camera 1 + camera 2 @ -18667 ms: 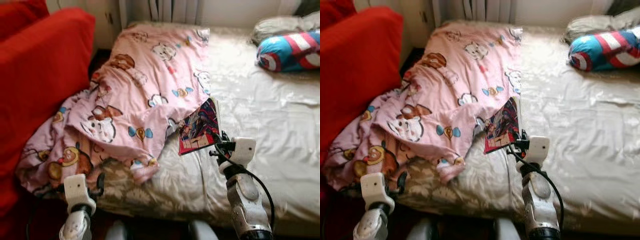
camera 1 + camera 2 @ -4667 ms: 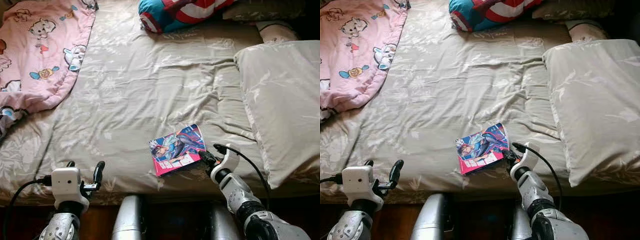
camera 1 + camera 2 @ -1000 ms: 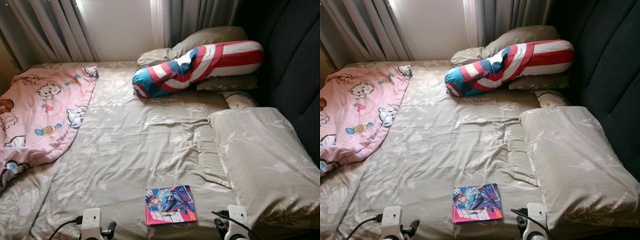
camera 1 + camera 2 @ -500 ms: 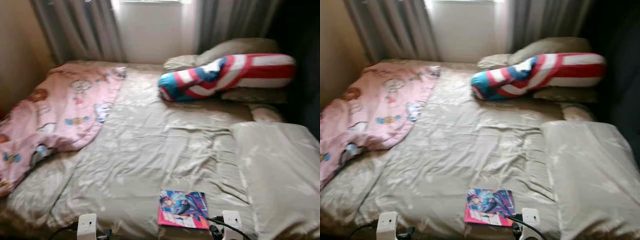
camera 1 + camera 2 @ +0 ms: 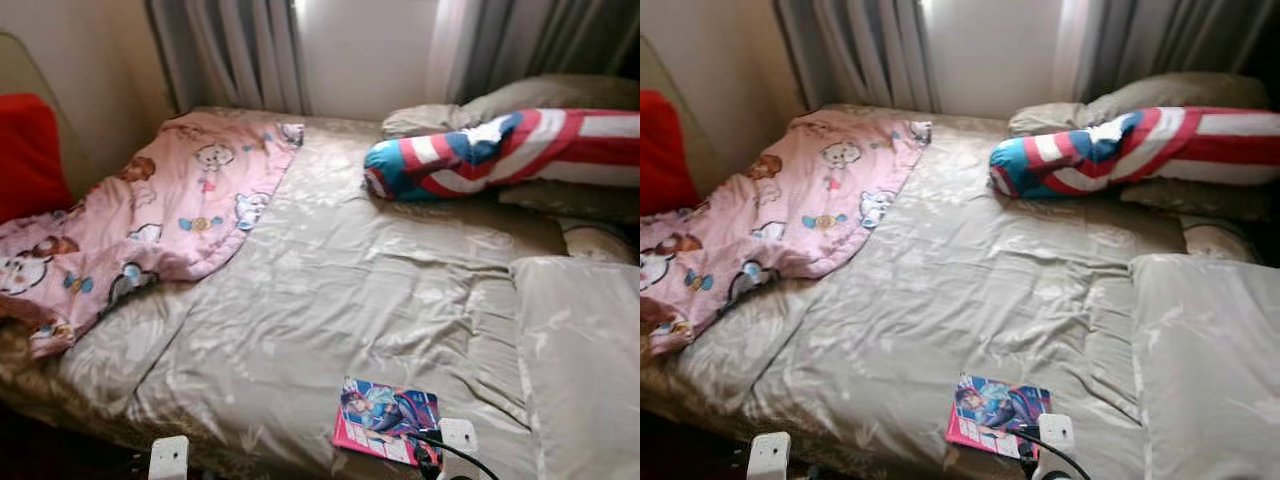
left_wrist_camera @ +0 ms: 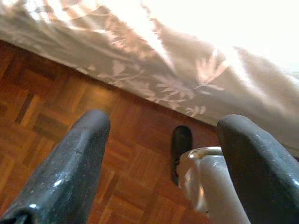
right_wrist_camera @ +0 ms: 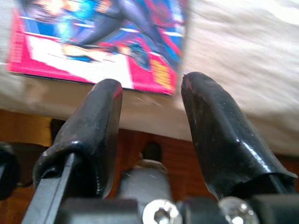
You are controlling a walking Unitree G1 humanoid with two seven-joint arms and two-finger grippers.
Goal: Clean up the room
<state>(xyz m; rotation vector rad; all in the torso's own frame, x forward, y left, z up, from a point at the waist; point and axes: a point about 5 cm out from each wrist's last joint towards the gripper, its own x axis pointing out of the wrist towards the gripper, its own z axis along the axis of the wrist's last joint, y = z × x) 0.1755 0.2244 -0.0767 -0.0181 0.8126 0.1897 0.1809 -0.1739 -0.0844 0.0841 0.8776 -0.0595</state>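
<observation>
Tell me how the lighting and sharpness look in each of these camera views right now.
Left eye view: soft all over, with window light glaring off the sheet. Right eye view: much the same. Left wrist view: the bed cover is blown out white at the top, the floor clear. Right wrist view: the comic book is smeared, the black fingers sharper.

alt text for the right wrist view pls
The right gripper has its two black fingers spread open, just short of a colourful comic book lying near the edge of a bed's beige sheet, with wooden floor below.
</observation>
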